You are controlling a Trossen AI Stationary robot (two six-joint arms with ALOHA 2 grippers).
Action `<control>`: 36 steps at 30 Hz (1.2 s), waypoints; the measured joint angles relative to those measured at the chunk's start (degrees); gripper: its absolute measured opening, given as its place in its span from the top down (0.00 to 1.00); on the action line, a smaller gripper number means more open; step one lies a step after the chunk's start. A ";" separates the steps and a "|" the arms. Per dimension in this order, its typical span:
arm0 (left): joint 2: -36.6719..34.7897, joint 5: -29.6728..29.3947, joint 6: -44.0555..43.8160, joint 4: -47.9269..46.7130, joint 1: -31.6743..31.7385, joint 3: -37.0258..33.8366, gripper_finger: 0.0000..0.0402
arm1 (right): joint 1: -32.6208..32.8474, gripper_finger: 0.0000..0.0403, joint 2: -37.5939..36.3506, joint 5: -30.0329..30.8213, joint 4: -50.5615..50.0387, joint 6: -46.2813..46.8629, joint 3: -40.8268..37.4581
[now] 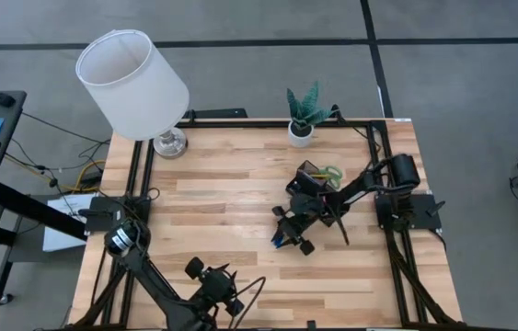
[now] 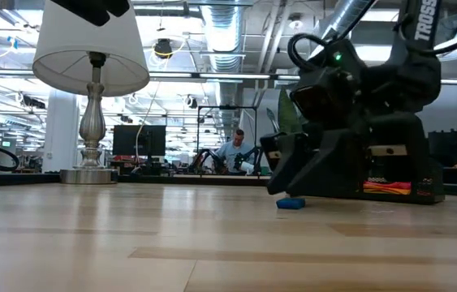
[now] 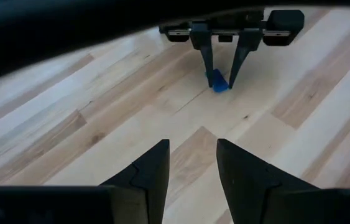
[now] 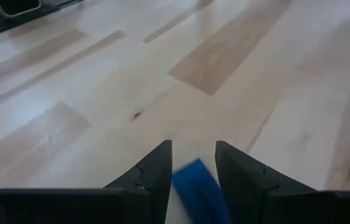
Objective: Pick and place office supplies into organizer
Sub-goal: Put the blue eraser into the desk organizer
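Right pincer (image 1: 280, 241), lowered to the worktop (image 1: 231, 198) near its middle: fingers (image 4: 153, 171) apart, one on each side of the blue eraser (image 4: 196, 186), which lies flat on the wood between them. Whether the fingers touch the eraser cannot be told. In the low view the eraser (image 2: 291, 203) rests on the boards just below the dark wrist housing. The black organizer (image 1: 318, 175) stands just behind the right arm, toward the far edge, with green-handled scissors (image 1: 333, 173) and orange and yellow items (image 2: 386, 187) already in it. Left pincer (image 1: 231, 303), near the front edge and well apart from the eraser: fingers (image 3: 147, 177) apart, holding nothing. Far edge: white potted plant (image 1: 303, 115); far left corner: table lamp (image 1: 134, 85).
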 joint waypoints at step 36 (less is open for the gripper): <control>0.00 0.17 -0.01 0.64 -1.60 0.00 0.69 | -0.62 0.70 -0.01 -5.19 -5.57 -2.43 5.37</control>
